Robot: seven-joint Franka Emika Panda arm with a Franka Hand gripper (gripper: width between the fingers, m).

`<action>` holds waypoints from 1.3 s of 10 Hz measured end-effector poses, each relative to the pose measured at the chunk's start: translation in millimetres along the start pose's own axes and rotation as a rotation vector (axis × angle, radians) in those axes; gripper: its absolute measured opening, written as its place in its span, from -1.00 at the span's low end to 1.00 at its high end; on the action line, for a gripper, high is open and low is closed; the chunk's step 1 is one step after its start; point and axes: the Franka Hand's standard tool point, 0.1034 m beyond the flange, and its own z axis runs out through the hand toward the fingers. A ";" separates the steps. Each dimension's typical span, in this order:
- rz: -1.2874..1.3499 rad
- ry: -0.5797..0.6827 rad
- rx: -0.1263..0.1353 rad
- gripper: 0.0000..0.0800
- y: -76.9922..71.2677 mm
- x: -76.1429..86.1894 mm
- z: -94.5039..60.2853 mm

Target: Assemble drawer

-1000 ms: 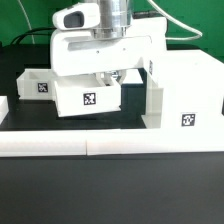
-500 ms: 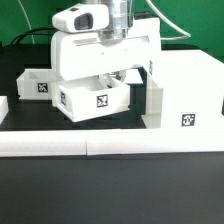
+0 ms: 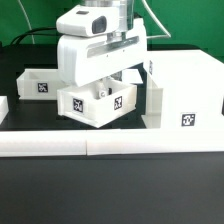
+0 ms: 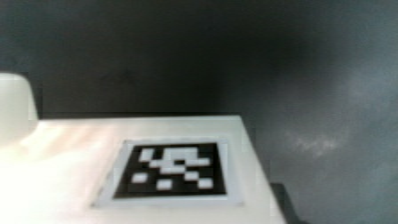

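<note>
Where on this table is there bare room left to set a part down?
Bare table lies between the held tray, the other tray and the border bar. Crowded: the narrow gap between held tray and cabinet shell, beside the gripper.

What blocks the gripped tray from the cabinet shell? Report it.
Nothing visible does. The tray, tilted in the gripper, is right beside the cabinet shell. The other tray lies on the exterior view's left, off that path. The shell's inside is hidden.
</note>
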 end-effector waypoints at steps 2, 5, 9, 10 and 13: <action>-0.188 -0.019 0.001 -0.89 3.1 -4.3 0.6; -0.406 -0.053 0.015 -0.89 9.5 -2.8 2.1; -0.473 -0.060 0.022 -0.89 11.8 -5.8 3.9; -0.480 -0.061 0.022 -0.89 12.1 -6.5 4.2; -0.580 -0.068 0.027 -0.89 11.9 -8.3 7.2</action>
